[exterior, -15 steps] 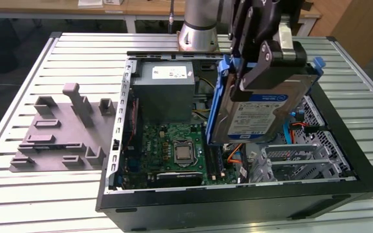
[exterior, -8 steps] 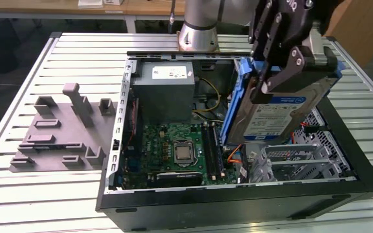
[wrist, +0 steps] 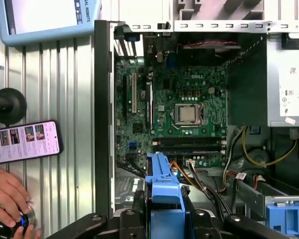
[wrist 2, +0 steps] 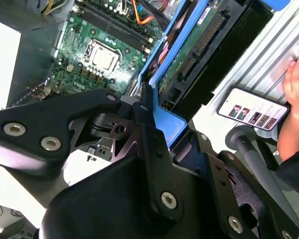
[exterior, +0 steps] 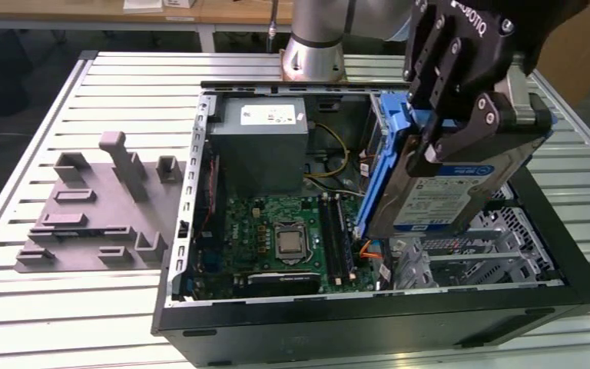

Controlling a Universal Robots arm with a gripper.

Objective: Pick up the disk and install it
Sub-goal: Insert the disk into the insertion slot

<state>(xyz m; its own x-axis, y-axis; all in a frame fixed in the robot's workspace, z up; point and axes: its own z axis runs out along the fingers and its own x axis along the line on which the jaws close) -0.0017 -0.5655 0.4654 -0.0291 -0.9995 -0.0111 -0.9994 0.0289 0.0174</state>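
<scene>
My black gripper (exterior: 482, 127) is shut on the disk (exterior: 447, 196), a silver hard drive with a white-and-blue label in a blue plastic caddy. The disk hangs on edge, tilted, above the exterior view's right side of the open computer case (exterior: 187, 231), over the metal drive cage (exterior: 479, 257). In the second wrist view the fingers (wrist 2: 149, 144) clamp the blue caddy (wrist 2: 165, 122), and the green motherboard shows beside it. In the first wrist view the caddy's blue end (wrist: 162, 181) sticks out of the gripper (wrist: 162, 221) above the case.
Inside the case are the green motherboard (exterior: 280, 231), a grey power supply box (exterior: 259, 142) and loose cables (wrist: 249, 149). A grey fixture plate (exterior: 90, 219) lies at the exterior view's left. A phone (wrist: 25, 142), a person's hand (wrist: 7, 199) and a tablet (wrist: 45, 20) are beside the case.
</scene>
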